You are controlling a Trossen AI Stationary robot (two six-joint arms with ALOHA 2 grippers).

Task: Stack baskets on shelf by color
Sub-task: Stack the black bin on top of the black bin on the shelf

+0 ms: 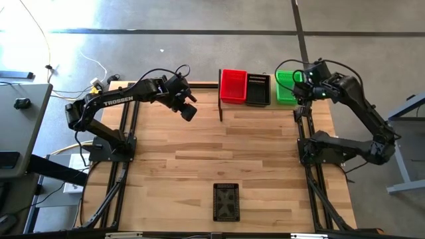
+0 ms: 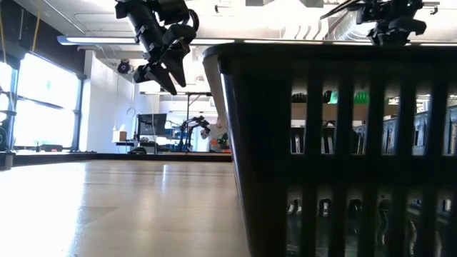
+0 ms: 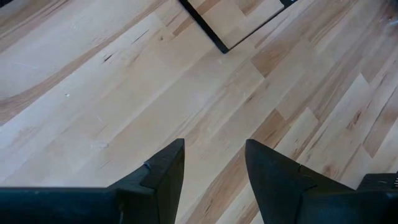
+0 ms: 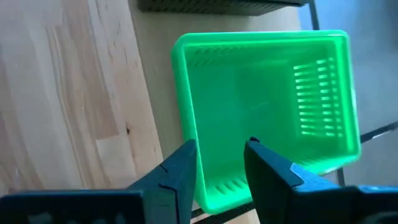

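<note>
The shelf (image 1: 259, 105) stands at the table's far edge and carries a red basket (image 1: 233, 86), a black basket (image 1: 257, 89) and a green basket (image 1: 285, 87) side by side. One more black basket (image 1: 226, 201) sits on its base near the table's near edge and fills the low view (image 2: 343, 143). My right gripper (image 4: 219, 155) is open above the green basket (image 4: 267, 106); one finger is outside its wall and one over its inside. My left gripper (image 1: 186, 108) hangs open above bare table, left of the shelf (image 3: 236, 18).
The shelf's thin black post (image 1: 220, 96) rises at its left end, close to my left gripper. Wide bare wood lies between the shelf and the near black basket. Arm bases and frame rails run along both table sides.
</note>
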